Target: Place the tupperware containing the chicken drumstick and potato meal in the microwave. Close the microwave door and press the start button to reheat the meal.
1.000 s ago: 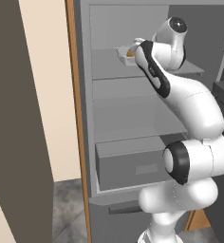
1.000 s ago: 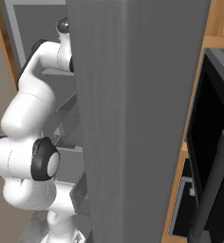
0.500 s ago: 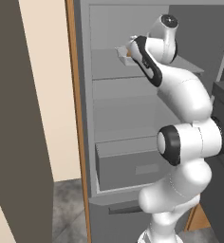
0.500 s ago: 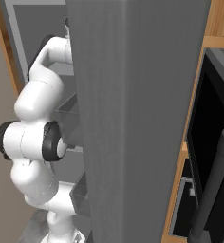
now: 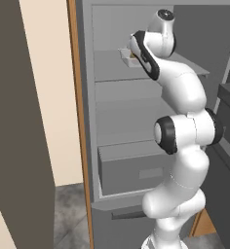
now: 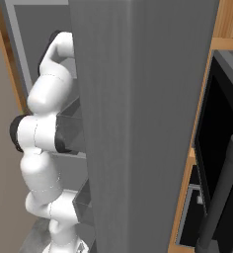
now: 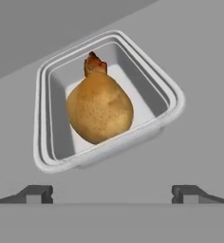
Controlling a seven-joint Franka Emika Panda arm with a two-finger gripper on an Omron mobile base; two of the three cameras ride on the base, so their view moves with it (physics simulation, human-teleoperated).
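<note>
Hand view: tupperware (image 7: 52,142) straight ahead of gripper (image 7: 112,192), on shelf (image 7: 199,71).
Long axis: slanted across jaw line.
Jaws: spread wide, empty.

Open grey fridge (image 5: 136,126) with shelves, cream wall (image 5: 48,87), wooden trim, grey tiled floor (image 5: 70,219).

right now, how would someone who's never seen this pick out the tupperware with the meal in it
Look into the open grey fridge and find its upper shelf. Near the shelf's back sits the tupperware, just ahead of the open gripper. It is a shallow whitish tub with a flared rim, holding a round golden-brown potato and a reddish-brown piece behind it.
</note>
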